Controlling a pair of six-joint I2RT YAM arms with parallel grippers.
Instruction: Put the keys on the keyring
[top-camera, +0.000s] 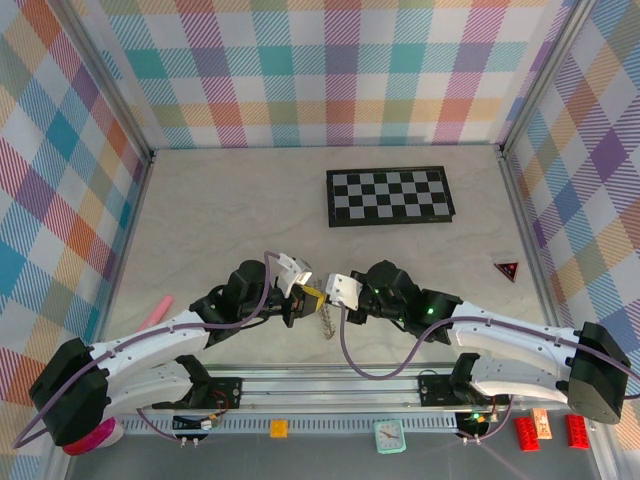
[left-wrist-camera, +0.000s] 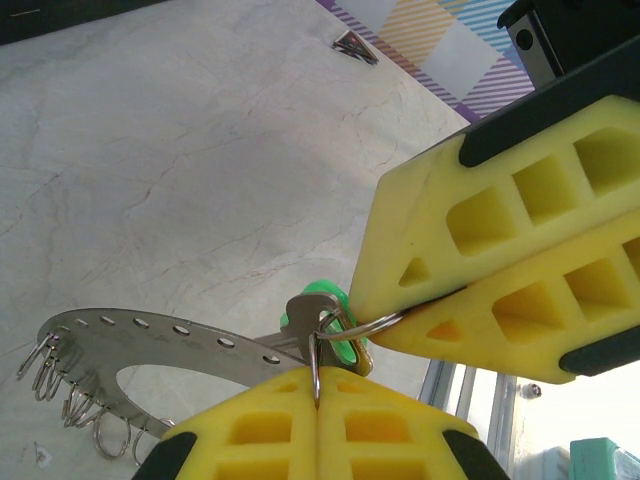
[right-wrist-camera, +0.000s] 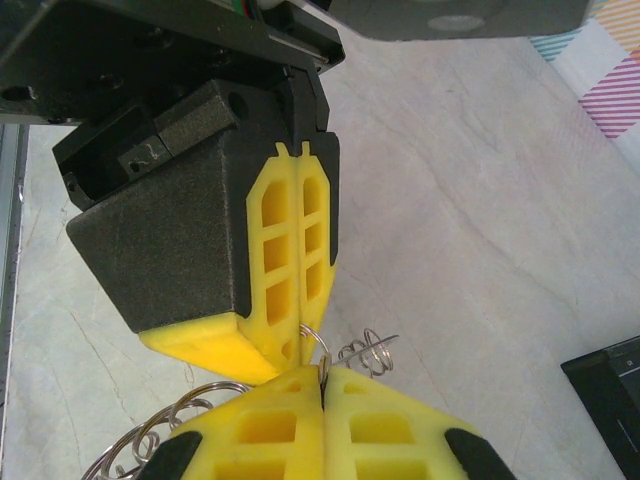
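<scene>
Over the table's near middle my left gripper (top-camera: 300, 298) and right gripper (top-camera: 330, 295) meet tip to tip. The keyring (top-camera: 325, 326) hangs below them. In the left wrist view it is a flat grey arc (left-wrist-camera: 150, 335) with holes and several small split rings (left-wrist-camera: 60, 375) along its edge. My left gripper (left-wrist-camera: 318, 378) is shut on a small wire ring threaded through a key (left-wrist-camera: 328, 293) with a green head. My right gripper (left-wrist-camera: 378, 325) is shut on wire at that same key. In the right wrist view, my right gripper (right-wrist-camera: 322, 375) and left gripper (right-wrist-camera: 300, 348) both pinch one small ring.
A black-and-white checkerboard (top-camera: 390, 195) lies at the back. A small red triangle (top-camera: 507, 269) sits at the right and a pink stick (top-camera: 155, 312) at the left. Plaid walls close three sides. Small items (top-camera: 389, 435) line the near rail.
</scene>
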